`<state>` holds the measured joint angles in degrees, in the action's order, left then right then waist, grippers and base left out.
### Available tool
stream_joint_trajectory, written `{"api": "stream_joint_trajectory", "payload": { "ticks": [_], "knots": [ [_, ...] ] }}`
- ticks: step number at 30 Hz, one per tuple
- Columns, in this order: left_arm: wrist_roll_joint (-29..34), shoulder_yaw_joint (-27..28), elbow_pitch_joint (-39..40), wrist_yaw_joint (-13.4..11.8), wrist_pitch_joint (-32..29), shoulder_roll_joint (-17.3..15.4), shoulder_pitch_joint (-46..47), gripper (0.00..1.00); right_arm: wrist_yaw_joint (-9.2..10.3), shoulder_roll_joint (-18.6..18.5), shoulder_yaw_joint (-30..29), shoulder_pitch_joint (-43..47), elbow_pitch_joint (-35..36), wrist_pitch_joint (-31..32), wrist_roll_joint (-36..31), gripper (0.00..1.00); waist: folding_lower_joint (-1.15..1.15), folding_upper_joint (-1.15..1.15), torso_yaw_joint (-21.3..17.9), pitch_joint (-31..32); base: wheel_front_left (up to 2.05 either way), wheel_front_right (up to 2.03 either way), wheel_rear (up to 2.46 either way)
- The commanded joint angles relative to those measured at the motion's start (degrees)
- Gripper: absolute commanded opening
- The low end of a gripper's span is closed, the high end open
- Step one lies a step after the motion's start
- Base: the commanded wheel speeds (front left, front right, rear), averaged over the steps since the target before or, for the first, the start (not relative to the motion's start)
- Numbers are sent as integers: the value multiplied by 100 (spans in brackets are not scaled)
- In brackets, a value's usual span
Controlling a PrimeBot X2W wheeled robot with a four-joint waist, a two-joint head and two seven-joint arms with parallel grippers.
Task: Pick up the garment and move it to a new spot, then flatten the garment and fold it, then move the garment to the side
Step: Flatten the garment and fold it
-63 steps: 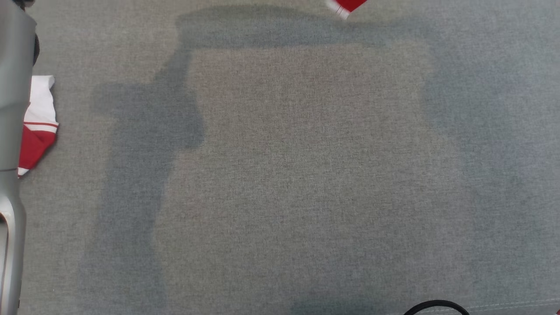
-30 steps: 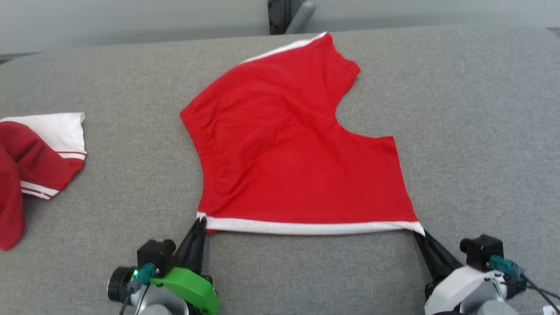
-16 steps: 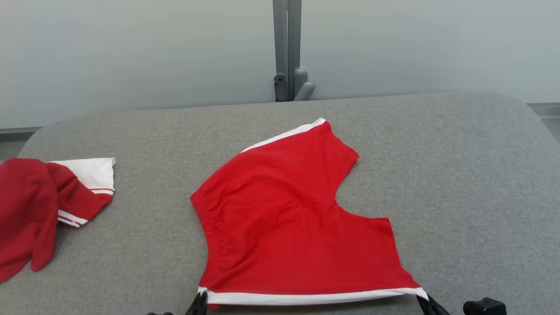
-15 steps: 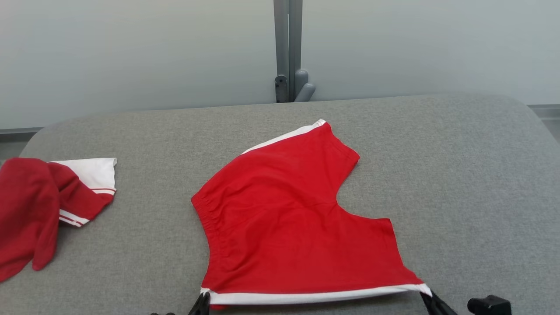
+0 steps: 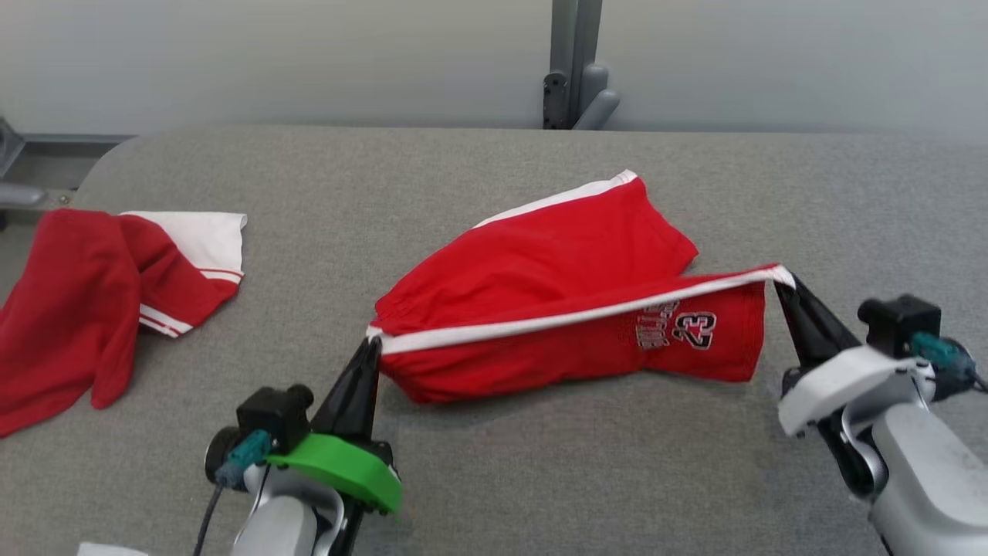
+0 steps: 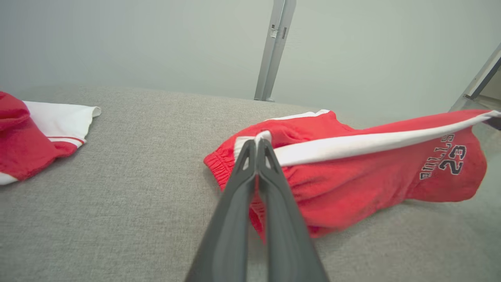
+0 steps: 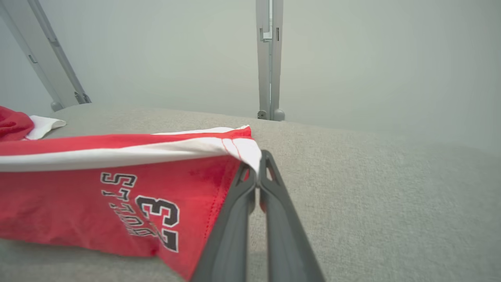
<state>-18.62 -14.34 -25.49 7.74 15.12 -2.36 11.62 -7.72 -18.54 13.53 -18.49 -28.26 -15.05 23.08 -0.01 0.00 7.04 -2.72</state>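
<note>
1. The right gripper [image 7: 257, 170] rises from the bottom middle, its two dark fingers pressed together on a white-edged corner of the garment [image 7: 78, 196].
2. From that pinched corner the garment stretches off to the view's left, its white band [image 7: 117, 156] running along the raised top edge and red cloth hanging below.
3. Black, white-outlined lettering and the number 23 [image 7: 158, 221] show sideways on the red.
4. The garment's lower edge rests on a grey fabric surface [image 7: 372, 188].
5. Another red-and-white cloth [image 7: 15, 125] lies at the far left.
6. Behind stand a pale wall [image 7: 391, 58], an upright grey post [image 7: 269, 58] and a slanted post [image 7: 47, 58].
</note>
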Motion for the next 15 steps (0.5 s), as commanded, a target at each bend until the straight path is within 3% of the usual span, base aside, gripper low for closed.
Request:
{"api": "stream_joint_trajectory", "payload": {
  "ticks": [1,7,15],
  "knots": [
    [-131,91,-96,-50,3,-100,254,0,42,-110,18,-340,-207,-14,-27,0,1,0,364,-472,0,0,0],
    [-520,-138,-501,-195,3,-84,1202,0,35,-88,454,-1941,-1245,134,-213,0,1,0,509,-1112,0,0,0],
    [-978,-654,-918,-334,3,-78,2111,0,34,-32,765,-3324,-2379,144,-567,0,1,0,683,-1791,0,0,0]
  ]
}}
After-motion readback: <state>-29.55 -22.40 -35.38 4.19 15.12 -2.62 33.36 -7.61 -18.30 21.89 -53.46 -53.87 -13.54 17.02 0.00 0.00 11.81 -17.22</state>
